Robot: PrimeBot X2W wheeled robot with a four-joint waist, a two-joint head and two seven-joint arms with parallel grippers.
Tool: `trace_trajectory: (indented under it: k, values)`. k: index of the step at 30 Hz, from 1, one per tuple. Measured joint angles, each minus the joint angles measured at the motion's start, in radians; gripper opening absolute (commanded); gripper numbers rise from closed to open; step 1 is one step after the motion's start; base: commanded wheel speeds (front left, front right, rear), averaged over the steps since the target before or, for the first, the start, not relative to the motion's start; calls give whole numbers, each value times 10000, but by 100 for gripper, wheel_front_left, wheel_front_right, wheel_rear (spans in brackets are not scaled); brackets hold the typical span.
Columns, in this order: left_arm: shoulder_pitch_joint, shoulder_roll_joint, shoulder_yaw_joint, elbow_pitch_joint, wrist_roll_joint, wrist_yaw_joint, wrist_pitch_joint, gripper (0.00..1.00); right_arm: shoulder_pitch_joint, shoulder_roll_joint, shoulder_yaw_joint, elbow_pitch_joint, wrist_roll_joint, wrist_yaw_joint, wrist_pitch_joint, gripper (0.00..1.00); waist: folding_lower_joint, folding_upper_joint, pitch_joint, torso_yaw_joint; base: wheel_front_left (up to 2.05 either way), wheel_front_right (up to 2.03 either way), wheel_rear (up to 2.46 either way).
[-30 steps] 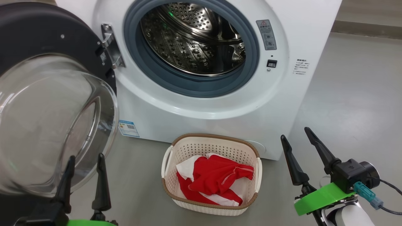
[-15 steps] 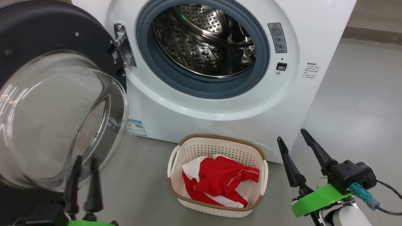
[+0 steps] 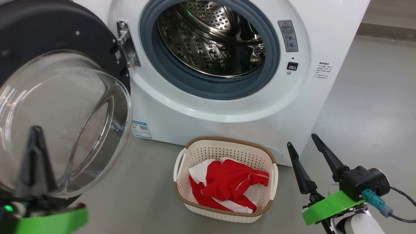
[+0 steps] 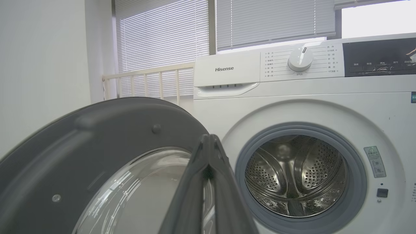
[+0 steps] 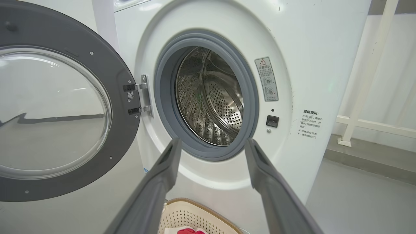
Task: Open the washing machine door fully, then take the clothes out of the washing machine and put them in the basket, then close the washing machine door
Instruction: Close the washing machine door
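Smooth grey floor (image 3: 364, 97), no worktop. White wall (image 4: 39, 65), slatted blinds (image 4: 162, 32) and a white railing (image 4: 146, 81) behind the machine.

1 washing machine (image 3: 227, 117), front facing the robot. Steel drum (image 3: 211, 42) looks bare, grey gasket (image 3: 208, 89) around the opening. 1 dial (image 4: 300, 59) on the top panel, 1 blue label (image 3: 141, 129) low on the front.

1 washing machine door (image 3: 48, 39), hinged on the opening's left edge and swung wide open to the robot's left, glass bowl bulging toward the head camera.

1 basket (image 3: 227, 143) on the floor just in front of the machine, below the opening. It sits open side up, long axis roughly parallel to the machine front, 2 handles at its left and right ends. The clothes (image 3: 234, 185) lie in it as a red-and-white heap; can't tell the piece count.

2 claws. Left claw (image 4: 208, 139): fingers pressed together, nothing between them, in front of the door glass; contact with the glass can't be told. Right claw (image 3: 301, 140): fingers apart, empty, above the floor right of the basket.
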Motion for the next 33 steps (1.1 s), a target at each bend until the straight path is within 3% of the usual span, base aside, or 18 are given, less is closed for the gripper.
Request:
trace_trajectory:
  k: [11, 18, 20, 28, 33]
  values:
    - [-1778, 838, 2462, -46, -1494, 265, 8, 0, -2, -15, -27, 17, 0, 0, 0, 100, 0, 0, 91, 62, 0, 0, 0]
    - [-2735, 955, 3779, 853, -3246, 261, 345, 0, -8, -15, -35, 38, 0, 0, 0, 100, 0, -1, 156, 69, 0, 0, 0]
    - [-2897, 1254, 4008, 1197, -3381, 259, 430, 0, -9, -17, -42, 42, 0, 0, 0, 100, 0, 0, 180, 77, 0, 0, 0]
    - [-3604, 1785, 4838, 2637, -4592, 236, 1379, 0, -12, -8, -73, 81, 2, 0, 0, 100, 0, 0, 235, 124, 0, 0, 0]
    - [-3979, 1916, 5365, 3674, -5906, 234, 2667, 0, -12, 19, -90, 111, 10, 0, 0, 100, 0, 0, 204, 135, 0, 0, 0]
